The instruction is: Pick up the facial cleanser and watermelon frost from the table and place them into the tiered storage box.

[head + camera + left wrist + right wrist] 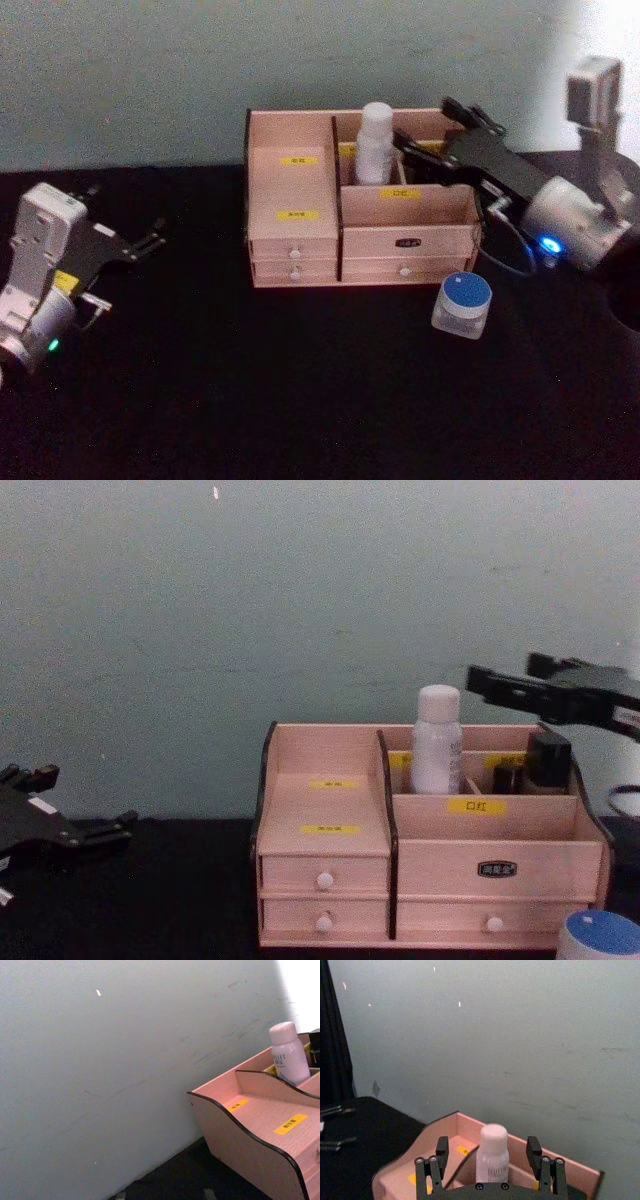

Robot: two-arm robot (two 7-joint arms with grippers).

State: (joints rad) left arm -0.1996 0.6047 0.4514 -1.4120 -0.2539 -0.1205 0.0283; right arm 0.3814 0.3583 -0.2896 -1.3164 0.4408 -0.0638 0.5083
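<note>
The box (295,190) is pale pinkish wood with black edges, stepped like stairs. It has yellow stickers, and three round white knobs show on its little drawers. It sits at the back of a black table (300,410), against a plain grey-green wall (300,60).

There is one tall white bottle (375,145). It is slim and round with a smooth rounded cap. It stands up straight in a back part of the box, near the middle. Two small black things (548,755) stand in the back part to its right.

There is one short jar (462,305). It is see-through white with a round blue lid. It sits on the table just in front of the box's right front corner.

The right gripper (440,128) hangs over the back right of the box, close to the bottle's right side. Its two black fingers are spread wide. In the right wrist view the bottle shows in the gap between them, with space on both sides. The jar is below this gripper and nearer the robot.

The left gripper (125,225) is over the table, well apart from the box, its fingers apart and holding nothing.
</note>
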